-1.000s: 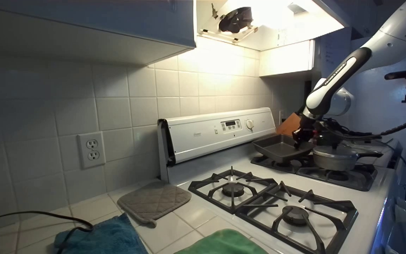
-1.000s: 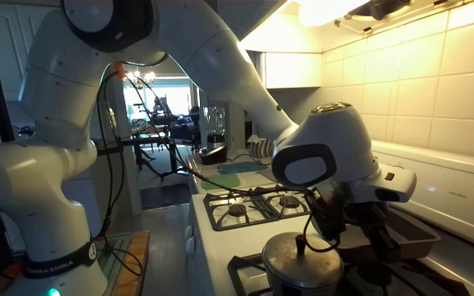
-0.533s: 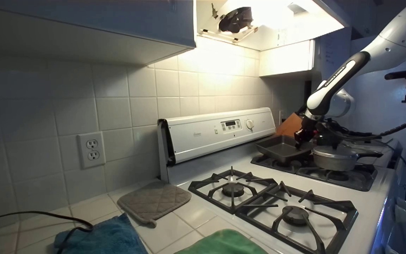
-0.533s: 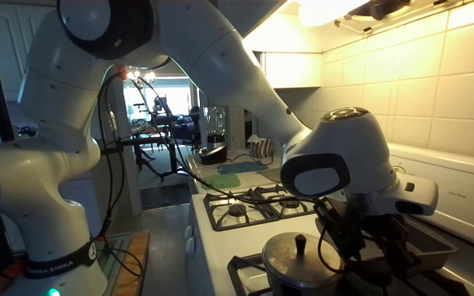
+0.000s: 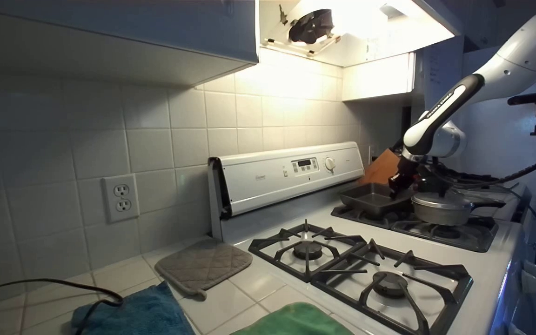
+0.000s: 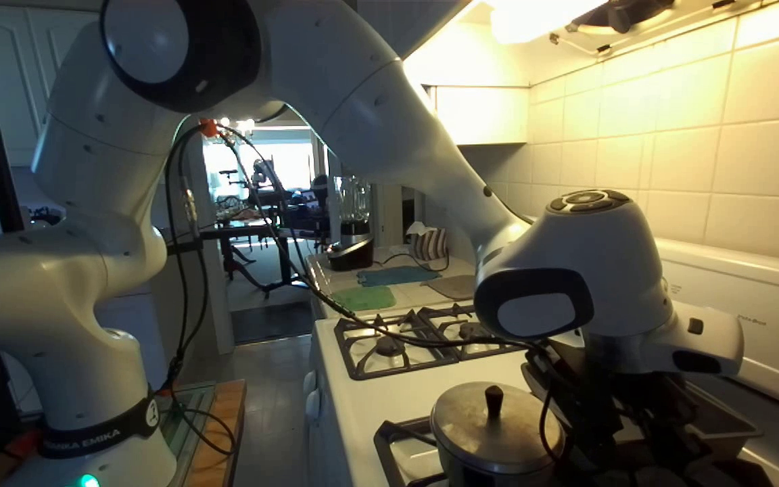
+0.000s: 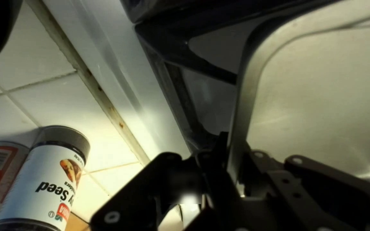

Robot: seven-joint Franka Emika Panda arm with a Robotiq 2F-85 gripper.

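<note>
Well, with the end effector clamped on 1 side of the baking pan, lopsided weight could twist it loose.

In an exterior view, the arm arches from its base, lower L of frame, over the stove. Gripper hangs, dark, at a rect. pan (jaws too shadowed to read from here). Bottom ctr.: pot w/ metal lid & blk knob. Bkgd: 2 more grates, then green cloth, blue cloth & grey pad on the counter, w/ blender & striped tissue box beyond. Hood light on, tiled wall lit yellow.
</note>
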